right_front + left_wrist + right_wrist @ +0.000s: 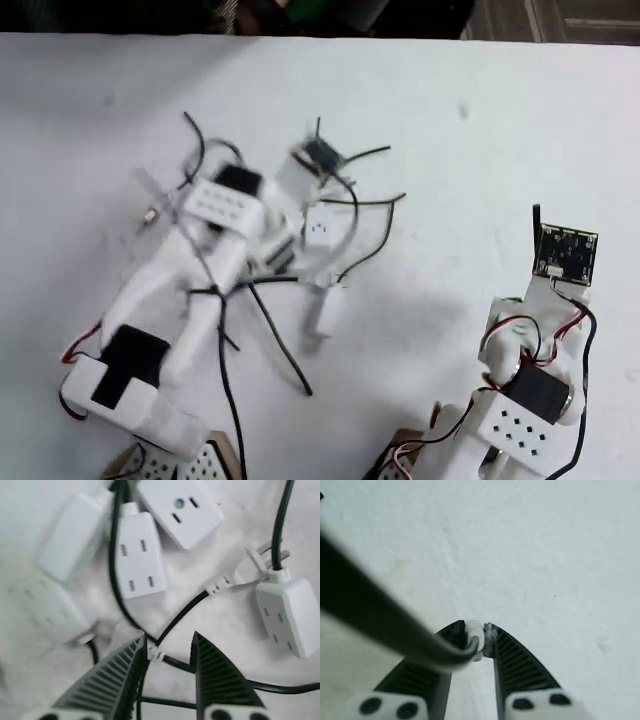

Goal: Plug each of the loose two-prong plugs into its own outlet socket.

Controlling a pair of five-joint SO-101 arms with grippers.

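Observation:
My left gripper is open low over a tangle of black cables, and a white cable collar lies between its fingers. Just past it lie white outlet blocks: a two-socket block, a three-hole block and another block. A loose white two-prong plug lies by that last block. In the high view the cluster sits at the table's centre left. My right gripper is shut on a small white plug with a black cable, over bare table far right of the cluster.
Black cables trail from the cluster toward the table's front. The left arm stretches diagonally from its base at the front left. The right arm stands at the front right, with open white tabletop between it and the cluster.

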